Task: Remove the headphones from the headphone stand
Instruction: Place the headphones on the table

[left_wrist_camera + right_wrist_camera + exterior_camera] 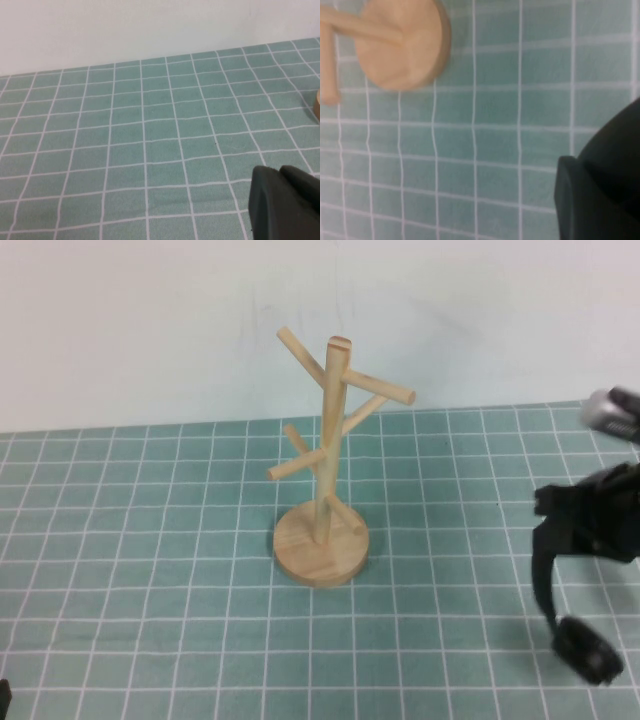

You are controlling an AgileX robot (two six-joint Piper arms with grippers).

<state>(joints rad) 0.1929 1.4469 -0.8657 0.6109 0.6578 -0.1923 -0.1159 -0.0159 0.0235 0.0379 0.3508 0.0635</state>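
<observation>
The headphone stand (322, 465) stands upright in the middle of the table, and all its pegs are bare. The black headphones (545, 575) hang to its right, clear of it, from my right gripper (578, 515), which is shut on the headband. One round ear cup (590, 650) dangles just above the mat. In the right wrist view the stand's round base (400, 45) lies well away from the dark gripper. My left gripper (287, 200) is raised at the table's near left, its fingers together with nothing between them.
A green mat with a white grid (150, 570) covers the table up to a plain white wall (150, 320) at the back. An edge of the stand's base (317, 104) shows in the left wrist view.
</observation>
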